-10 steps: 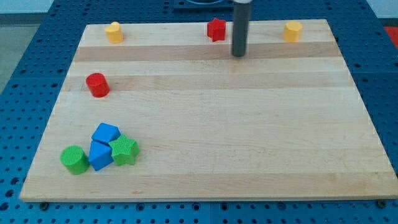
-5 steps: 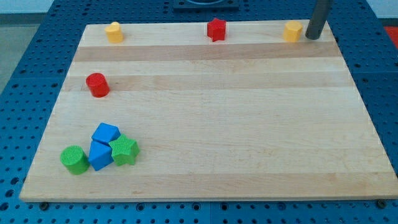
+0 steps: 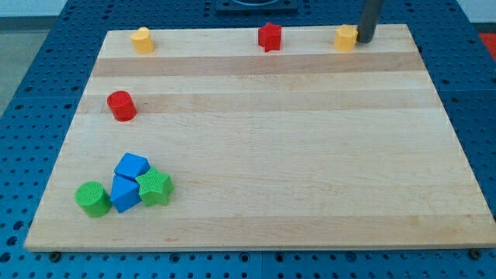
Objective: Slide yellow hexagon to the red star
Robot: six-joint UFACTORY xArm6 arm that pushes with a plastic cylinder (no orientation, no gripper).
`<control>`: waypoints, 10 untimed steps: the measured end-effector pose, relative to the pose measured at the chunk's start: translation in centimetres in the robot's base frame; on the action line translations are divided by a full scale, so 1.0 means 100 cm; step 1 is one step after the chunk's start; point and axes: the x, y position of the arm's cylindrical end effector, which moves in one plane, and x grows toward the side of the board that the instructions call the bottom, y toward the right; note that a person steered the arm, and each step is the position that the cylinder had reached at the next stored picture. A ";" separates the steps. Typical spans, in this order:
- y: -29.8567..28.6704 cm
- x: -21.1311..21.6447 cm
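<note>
The yellow hexagon (image 3: 346,37) sits near the board's top edge, right of centre. My tip (image 3: 364,40) is right against the hexagon's right side. The red star (image 3: 269,36) stands at the top edge, about a hundred pixels to the hexagon's left, with bare board between them.
Another yellow block (image 3: 141,39) sits at the top left. A red cylinder (image 3: 121,105) stands at the left. At the bottom left, two blue blocks (image 3: 127,180), a green cylinder (image 3: 93,199) and a green star (image 3: 155,187) are clustered. The wooden board (image 3: 310,155) lies on a blue pegboard.
My tip swept from beside the red star to the right of the yellow hexagon, then moved left against it. The hexagon has shifted a little to the left.
</note>
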 end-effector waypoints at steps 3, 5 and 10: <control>-0.049 0.000; -0.085 0.000; -0.103 -0.032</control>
